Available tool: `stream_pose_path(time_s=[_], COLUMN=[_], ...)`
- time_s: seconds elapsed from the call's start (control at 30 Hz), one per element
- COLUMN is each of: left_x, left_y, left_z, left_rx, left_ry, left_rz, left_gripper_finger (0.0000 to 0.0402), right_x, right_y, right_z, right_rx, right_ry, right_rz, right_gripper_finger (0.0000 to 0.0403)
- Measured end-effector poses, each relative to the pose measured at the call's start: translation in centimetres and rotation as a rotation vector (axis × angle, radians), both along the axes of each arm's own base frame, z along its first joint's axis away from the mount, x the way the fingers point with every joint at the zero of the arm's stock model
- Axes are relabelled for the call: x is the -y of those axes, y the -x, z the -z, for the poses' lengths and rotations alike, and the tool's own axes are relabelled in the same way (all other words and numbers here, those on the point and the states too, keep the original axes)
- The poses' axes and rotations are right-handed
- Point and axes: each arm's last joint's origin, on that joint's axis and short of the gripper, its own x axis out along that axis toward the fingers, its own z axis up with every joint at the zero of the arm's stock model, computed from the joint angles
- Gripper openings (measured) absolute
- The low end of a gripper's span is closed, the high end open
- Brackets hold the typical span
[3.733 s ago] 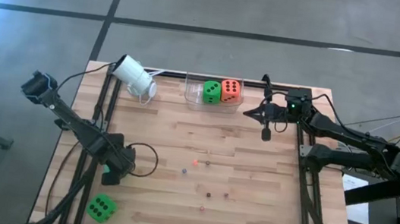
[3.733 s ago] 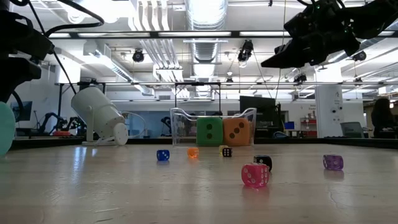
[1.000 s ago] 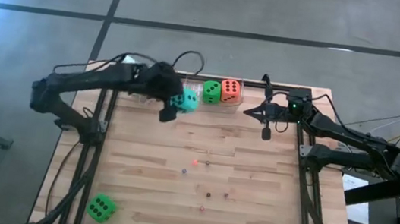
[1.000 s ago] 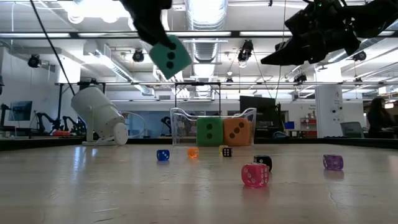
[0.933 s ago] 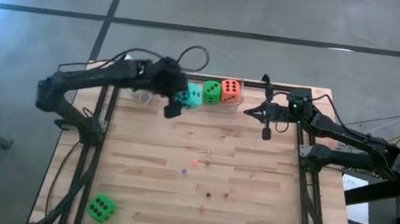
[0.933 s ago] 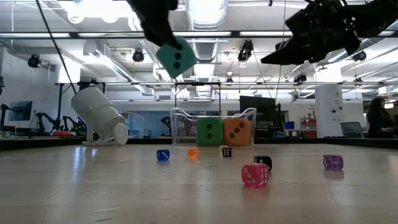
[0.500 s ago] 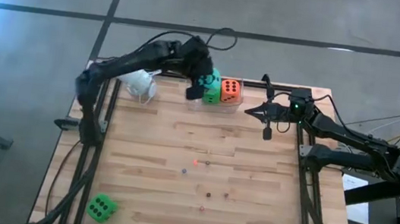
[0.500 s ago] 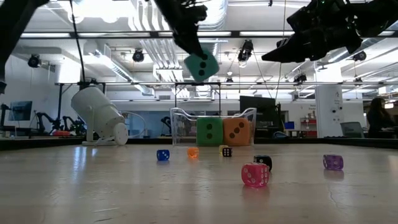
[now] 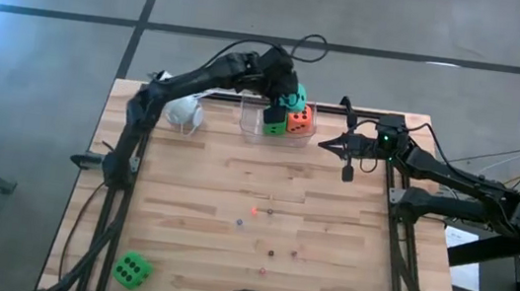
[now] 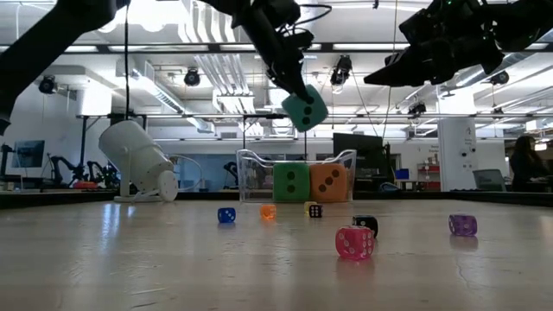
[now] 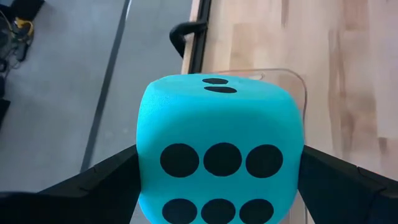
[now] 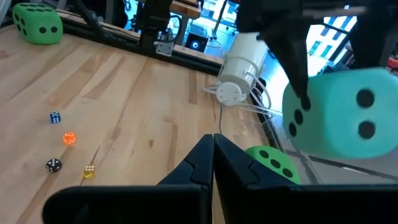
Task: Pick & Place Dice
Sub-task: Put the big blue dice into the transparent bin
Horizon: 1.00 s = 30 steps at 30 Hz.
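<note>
The left gripper (image 9: 284, 97) clasps the teal die (image 10: 305, 108) in mid-air above the clear plastic bin (image 10: 251, 177) at the table's (image 9: 329, 233) far edge — a green die (image 10: 291, 182) and an orange-red die (image 10: 328, 182) already sit inside. Another green die (image 9: 130, 270) lies at the near-left corner. Tiny coloured dice (image 10: 355, 243) dot the middle. The right gripper (image 9: 321, 144), fingers pressed together, hangs just beside the bin.
</note>
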Motion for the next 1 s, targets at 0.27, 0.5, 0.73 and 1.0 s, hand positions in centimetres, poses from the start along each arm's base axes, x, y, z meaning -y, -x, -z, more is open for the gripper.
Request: stream_pose_path(time_s=[0.27,0.5,0.73,1.0], left_x=[-0.3,-0.8,-0.9,-1.5], left_y=[-0.1,0.8,0.8,1.0], left_z=[1.2,2.1,4.2,4.6], left_rx=[-0.048,-0.128,-0.18,-0.174], left_ry=[0.027,0.066,0.081,0.075], left_rz=[-0.009,-0.025,-0.009,-0.021], left_gripper_finger=[0.0368,0.0368,0.0368,0.0368], right_x=[0.0,0.0,0.0,0.0], right_y=[0.0,0.0,0.0,0.0], right_z=[0.0,0.0,0.0,0.0], right_rx=[0.001,0.001,0.001,0.002], right_ry=[0.001,0.001,0.001,0.002], right_rz=[0.0,0.0,-0.001,-0.001], right_gripper_finger=[0.0008,0.0008,0.0008,0.0008])
